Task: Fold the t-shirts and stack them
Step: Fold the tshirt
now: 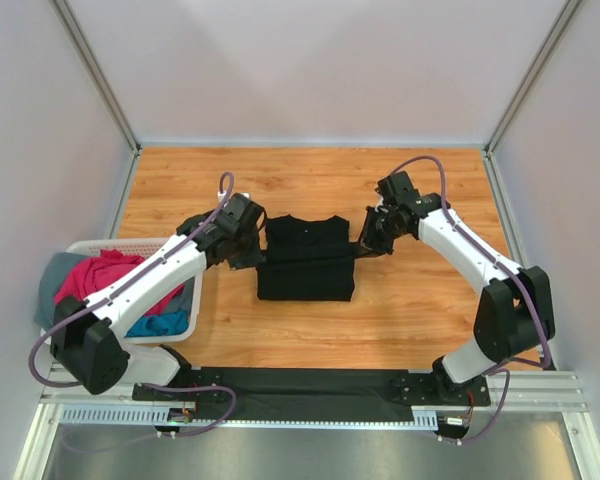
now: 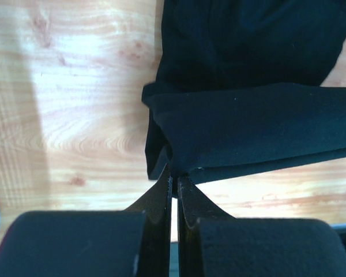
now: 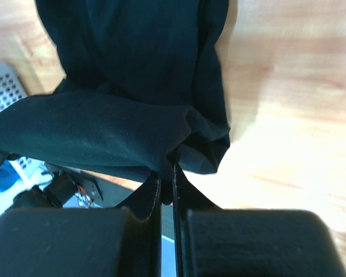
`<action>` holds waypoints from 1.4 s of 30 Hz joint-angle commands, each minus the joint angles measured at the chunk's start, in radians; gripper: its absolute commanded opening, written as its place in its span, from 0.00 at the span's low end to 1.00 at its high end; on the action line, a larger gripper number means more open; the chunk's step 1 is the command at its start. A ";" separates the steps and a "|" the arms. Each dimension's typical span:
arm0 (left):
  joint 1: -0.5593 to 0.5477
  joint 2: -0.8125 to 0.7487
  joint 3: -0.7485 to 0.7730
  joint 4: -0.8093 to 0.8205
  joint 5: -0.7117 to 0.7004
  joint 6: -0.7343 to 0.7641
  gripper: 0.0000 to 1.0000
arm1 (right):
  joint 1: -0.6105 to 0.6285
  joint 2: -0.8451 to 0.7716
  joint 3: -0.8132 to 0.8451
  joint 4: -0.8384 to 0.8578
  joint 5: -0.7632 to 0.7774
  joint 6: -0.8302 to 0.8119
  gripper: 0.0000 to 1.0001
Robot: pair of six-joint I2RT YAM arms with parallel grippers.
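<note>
Pinching the left edge of the black t-shirt (image 2: 254,133), the left gripper (image 2: 173,176) has its two fingers pressed together on a corner of the cloth, with only a thin slit between them. Across from it, the right gripper (image 3: 166,167) is clamped in the same way on the shirt's right edge, where the cloth bunches into small folds just above its fingertips.

Between the two grippers a doubled band of black cloth runs straight and fairly taut from one side to the other. It is held up above the part of the shirt that rests flat on the wooden table (image 1: 410,190). Seen from above, the shirt sits at the middle of the table, roughly square, with the band across its middle and the flat part reaching toward the far side.

Both arms lean inward from their bases at the near edge.

Beneath the left arm stands a white slotted basket (image 1: 120,245). It holds a pink t-shirt (image 1: 105,280) heaped on top and a blue t-shirt (image 1: 160,323) near its front, and a grey t-shirt (image 1: 52,280) hangs over its left side.
</note>
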 commanded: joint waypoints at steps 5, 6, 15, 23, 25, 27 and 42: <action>0.083 0.113 0.082 0.032 0.000 0.073 0.00 | -0.058 0.143 0.125 0.041 0.059 -0.029 0.00; 0.089 0.138 0.094 0.034 0.002 0.081 0.00 | -0.063 0.155 0.137 0.044 0.055 -0.026 0.00; 0.153 0.298 0.221 0.060 0.017 0.110 0.00 | -0.073 0.336 0.316 0.051 0.030 -0.043 0.01; 0.248 0.520 0.416 0.181 0.051 0.228 0.38 | -0.122 0.540 0.508 0.126 -0.033 -0.014 0.42; 0.265 0.597 0.499 0.165 0.032 0.242 0.49 | -0.132 0.571 0.604 0.177 -0.077 0.001 0.49; 0.288 0.662 0.656 0.079 0.019 0.260 0.58 | -0.144 0.643 0.732 0.142 -0.113 -0.005 0.57; 0.169 0.107 0.013 0.546 0.325 -0.034 0.74 | -0.075 0.220 0.111 0.630 -0.289 0.121 1.00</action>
